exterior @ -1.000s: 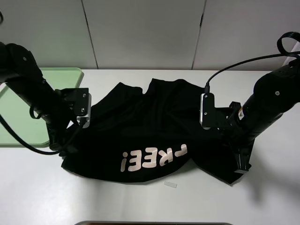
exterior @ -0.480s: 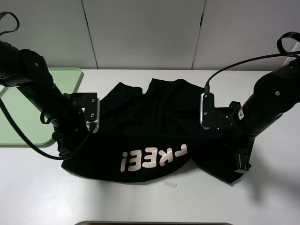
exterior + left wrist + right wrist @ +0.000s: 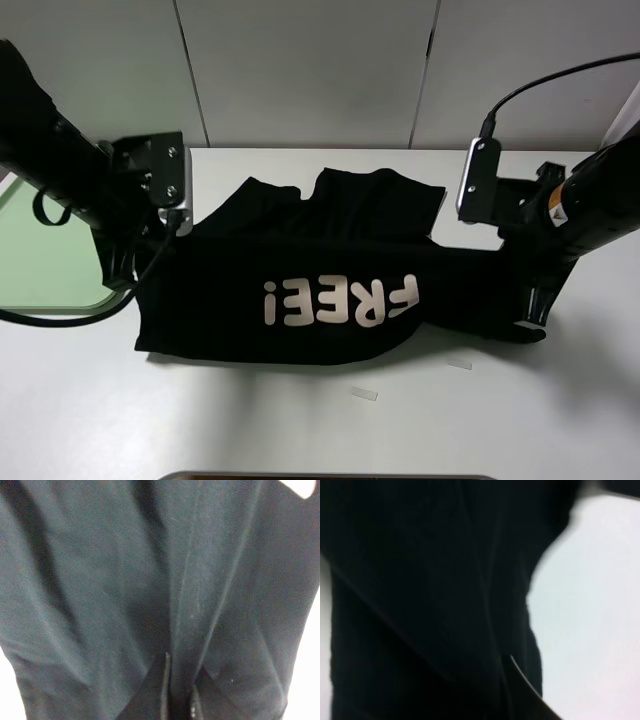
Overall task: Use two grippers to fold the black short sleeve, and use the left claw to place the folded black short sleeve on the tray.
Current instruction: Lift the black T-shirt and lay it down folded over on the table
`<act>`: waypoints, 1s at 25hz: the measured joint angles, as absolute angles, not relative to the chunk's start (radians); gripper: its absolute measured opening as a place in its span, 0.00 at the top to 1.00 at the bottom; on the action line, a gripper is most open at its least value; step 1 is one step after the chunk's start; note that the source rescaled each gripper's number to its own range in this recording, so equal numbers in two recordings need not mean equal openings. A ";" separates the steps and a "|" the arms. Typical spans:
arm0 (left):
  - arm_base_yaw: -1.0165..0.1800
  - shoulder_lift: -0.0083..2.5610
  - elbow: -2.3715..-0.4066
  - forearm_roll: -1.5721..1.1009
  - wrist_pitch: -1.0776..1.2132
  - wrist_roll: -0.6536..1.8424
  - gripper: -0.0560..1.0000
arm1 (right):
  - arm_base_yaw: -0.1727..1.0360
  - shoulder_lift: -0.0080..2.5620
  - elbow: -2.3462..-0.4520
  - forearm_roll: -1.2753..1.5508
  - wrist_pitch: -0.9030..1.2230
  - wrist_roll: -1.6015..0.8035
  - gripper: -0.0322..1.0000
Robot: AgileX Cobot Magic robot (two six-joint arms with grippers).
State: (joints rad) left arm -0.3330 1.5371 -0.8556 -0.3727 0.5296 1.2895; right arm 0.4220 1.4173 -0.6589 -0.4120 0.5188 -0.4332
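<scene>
The black short sleeve point(image 3: 330, 250) lies across the white table, its pink "FREE!" lettering point(image 3: 340, 300) facing the camera. A line across it beyond the lettering is raised and stretched taut between the two claws. My left gripper point(image 3: 135, 280) is shut on the shirt's left edge; in the left wrist view black cloth point(image 3: 150, 580) fills the frame above the closed fingertips point(image 3: 165, 690). On the right, my right gripper point(image 3: 533, 312) is shut on the shirt's right edge, and blurred dark cloth point(image 3: 420, 605) covers most of the right wrist view. The pale-green tray point(image 3: 45, 270) lies at the far left, partly behind the left arm.
Two small clear scraps point(image 3: 363, 394) point(image 3: 458, 364) lie on the white table point(image 3: 300, 420) in front of the shirt. A grey panelled wall point(image 3: 310, 70) runs along the table's far edge. A dark object's edge point(image 3: 330, 477) shows at the bottom of the high view.
The left gripper closed on the shirt's left edge. Both arms then rose and drew back, lifting the shirt so that the lettering straightened and the cloth stretched flat.
</scene>
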 joint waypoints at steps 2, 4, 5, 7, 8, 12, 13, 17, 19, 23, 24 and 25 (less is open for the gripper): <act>-0.333 1.467 -0.856 -0.408 0.526 1.289 0.95 | 0.422 1.347 -0.659 -0.497 0.541 -0.327 0.97; -0.337 1.398 -0.856 -0.445 0.524 1.289 0.95 | 0.422 1.261 -0.659 -0.575 0.565 -0.229 0.97; -0.343 1.357 -0.856 -0.456 0.524 1.288 0.95 | 0.422 1.222 -0.659 -0.604 0.573 -0.185 0.97; -0.370 1.279 -0.856 -0.461 0.523 1.287 0.95 | 0.422 1.126 -0.659 -0.637 0.596 -0.132 0.97; -0.389 1.235 -0.856 -0.462 0.523 1.287 0.95 | 0.422 1.074 -0.659 -0.646 0.606 -0.117 0.97; -0.454 1.071 -0.856 -0.466 0.520 1.287 0.95 | 0.422 0.881 -0.659 -0.654 0.645 -0.105 0.97; -0.467 1.031 -0.856 -0.466 0.520 1.287 0.95 | 0.422 0.826 -0.659 -0.654 0.648 -0.110 0.97; -0.489 0.881 -0.859 -0.479 0.520 1.286 0.95 | 0.423 0.613 -0.670 -0.648 0.647 -0.237 0.97; -0.493 0.825 -0.871 -0.487 0.513 1.286 0.95 | 0.425 0.540 -0.702 -0.641 0.641 -0.317 0.97; -0.494 0.795 -0.885 -0.449 0.435 1.286 0.95 | 0.430 0.529 -0.783 -0.645 0.598 -0.400 0.97; -0.494 0.814 -0.885 -0.427 0.417 1.286 0.95 | 0.430 0.556 -0.796 -0.654 0.588 -0.402 0.97; -0.494 0.839 -0.885 -0.397 0.403 1.285 0.95 | 0.430 0.595 -0.808 -0.671 0.586 -0.400 0.97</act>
